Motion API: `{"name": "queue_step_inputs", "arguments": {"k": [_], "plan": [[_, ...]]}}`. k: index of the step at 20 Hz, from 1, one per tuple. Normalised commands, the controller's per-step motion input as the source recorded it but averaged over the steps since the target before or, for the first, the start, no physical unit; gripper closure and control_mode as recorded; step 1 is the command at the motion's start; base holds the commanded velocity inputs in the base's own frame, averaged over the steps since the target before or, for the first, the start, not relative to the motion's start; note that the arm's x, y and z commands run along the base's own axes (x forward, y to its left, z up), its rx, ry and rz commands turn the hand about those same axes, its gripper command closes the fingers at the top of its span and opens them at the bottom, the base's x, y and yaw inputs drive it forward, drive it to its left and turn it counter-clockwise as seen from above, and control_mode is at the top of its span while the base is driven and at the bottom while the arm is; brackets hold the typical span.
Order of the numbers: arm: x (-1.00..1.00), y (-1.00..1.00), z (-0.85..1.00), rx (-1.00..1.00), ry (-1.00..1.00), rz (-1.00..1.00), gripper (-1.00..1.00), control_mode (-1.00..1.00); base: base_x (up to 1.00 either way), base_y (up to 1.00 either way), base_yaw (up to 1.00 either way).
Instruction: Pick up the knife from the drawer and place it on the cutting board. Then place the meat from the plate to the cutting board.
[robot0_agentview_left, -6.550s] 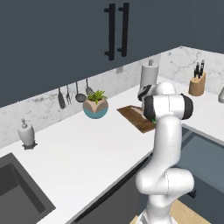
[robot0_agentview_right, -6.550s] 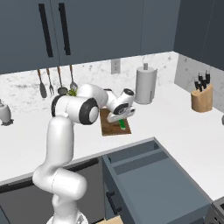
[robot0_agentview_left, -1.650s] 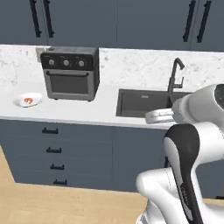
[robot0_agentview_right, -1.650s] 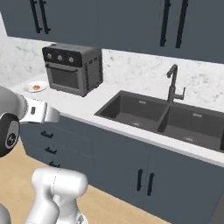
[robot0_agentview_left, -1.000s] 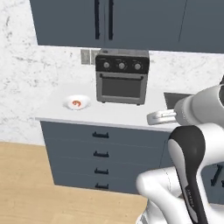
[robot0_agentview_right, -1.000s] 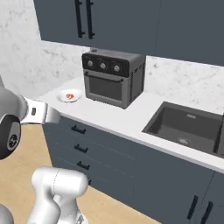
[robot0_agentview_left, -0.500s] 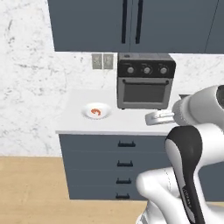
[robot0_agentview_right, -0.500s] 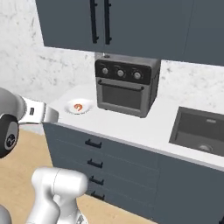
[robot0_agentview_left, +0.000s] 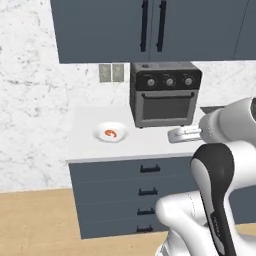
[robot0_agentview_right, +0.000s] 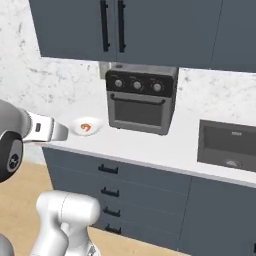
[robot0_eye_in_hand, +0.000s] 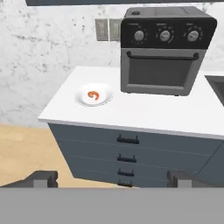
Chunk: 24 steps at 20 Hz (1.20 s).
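Observation:
A round white plate (robot0_agentview_left: 110, 133) sits on the white counter, left of a toaster oven, with the small orange-red meat (robot0_agentview_left: 110, 133) lying in its middle. I also see the plate (robot0_agentview_right: 86, 126) and meat (robot0_agentview_right: 86, 126) from the right, and in the hand view the plate (robot0_eye_in_hand: 94, 95) holds the meat (robot0_eye_in_hand: 92, 94) well ahead of the fingers. My gripper (robot0_agentview_left: 176, 135) hovers in front of the counter, well short of the plate, open and empty. From the right my gripper (robot0_agentview_right: 62, 132) points at the counter's left end. The knife, the cutting board and the drawer are out of view.
A black toaster oven (robot0_agentview_left: 165, 95) stands at the back of the counter (robot0_agentview_left: 145, 142), right of the plate. A dark sink (robot0_agentview_right: 227, 145) lies further right. Shut blue-grey cabinet fronts with black bar handles (robot0_eye_in_hand: 127, 140) run below. Wooden floor (robot0_agentview_left: 35, 225) lies left of the counter's end.
The base has driven, so the whole scene has shifted: plate and toaster oven slid rightward in both base views and look closer. The gripper stays open and empty.

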Motion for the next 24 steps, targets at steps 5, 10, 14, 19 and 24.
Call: {"name": "queue_step_inputs", "arguments": {"k": [5,10,14,19,24], "plan": [[0.0,0.0,0.0,0.0,0.0,0.0,-1.0,1.0,0.61,0.73,-0.31],[0.0,0.0,0.0,0.0,0.0,0.0,-1.0,1.0,0.66,0.39,-0.22],[0.0,0.0,0.0,0.0,0.0,0.0,-1.0,1.0,0.66,0.28,-0.13],[0.0,0.0,0.0,0.0,0.0,0.0,-1.0,1.0,0.5,0.35,-0.11],[0.0,0.0,0.0,0.0,0.0,0.0,-1.0,1.0,0.03,0.22,-0.09]]}}
